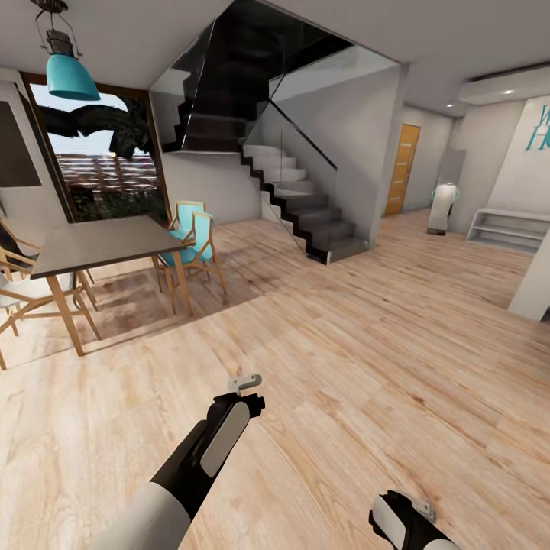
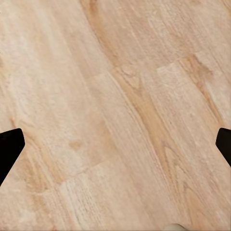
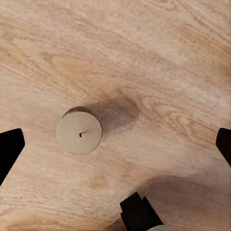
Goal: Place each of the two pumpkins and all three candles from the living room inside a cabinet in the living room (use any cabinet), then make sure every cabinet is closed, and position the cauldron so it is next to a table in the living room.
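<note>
Below right tool (image 3: 115, 144), candle (image 3: 79, 130) upright on floor (image 3: 159, 62)

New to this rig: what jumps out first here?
The dark staircase at the far middle of the room, then the dining table with teal chairs at the left under a teal lamp. In the right wrist view, a candle stands upright on the wood floor between the open right pincer's fingertips.

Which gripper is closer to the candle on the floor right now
Right. The right gripper hangs open directly above the candle standing on the wood floor. The left gripper sees bare planks, with no candle beneath it.
</note>
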### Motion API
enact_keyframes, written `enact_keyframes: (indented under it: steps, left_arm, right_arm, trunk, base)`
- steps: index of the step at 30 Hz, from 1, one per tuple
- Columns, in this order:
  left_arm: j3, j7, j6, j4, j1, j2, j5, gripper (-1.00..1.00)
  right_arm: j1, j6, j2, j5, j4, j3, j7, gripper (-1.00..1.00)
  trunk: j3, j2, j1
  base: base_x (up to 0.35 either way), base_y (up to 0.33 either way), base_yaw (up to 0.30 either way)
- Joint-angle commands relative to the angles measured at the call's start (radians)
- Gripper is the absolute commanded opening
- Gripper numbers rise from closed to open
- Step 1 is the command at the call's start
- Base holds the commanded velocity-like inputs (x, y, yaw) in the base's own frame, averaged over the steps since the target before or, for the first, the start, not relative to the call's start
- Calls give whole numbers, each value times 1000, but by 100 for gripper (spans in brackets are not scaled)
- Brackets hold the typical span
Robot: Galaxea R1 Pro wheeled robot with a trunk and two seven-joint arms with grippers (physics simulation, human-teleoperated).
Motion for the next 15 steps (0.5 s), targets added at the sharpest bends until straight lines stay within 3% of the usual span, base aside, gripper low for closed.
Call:
enact_keyframes:
  steps: [1,9,15]
  left_arm:
    - [-1,10,1,-1,-1,0,8,100]
    - [-3,15,1,-1,-1,0,8,100]
    - [-3,17,2,-1,-1,0,10,100]
  right_arm:
    - [0,7,0,-2,-2,0,-2,100]
    - [0,8,-6,1,13,0,175,100]
    - [0,7,-7,1,16,0,201,100]
  trunk:
    - [-4,-8,4]
    - [-29,-64,35]
    - [-48,-106,58]
  base:
    - [0,0,0]
    - [0,0,0]
    - [0,0,0]
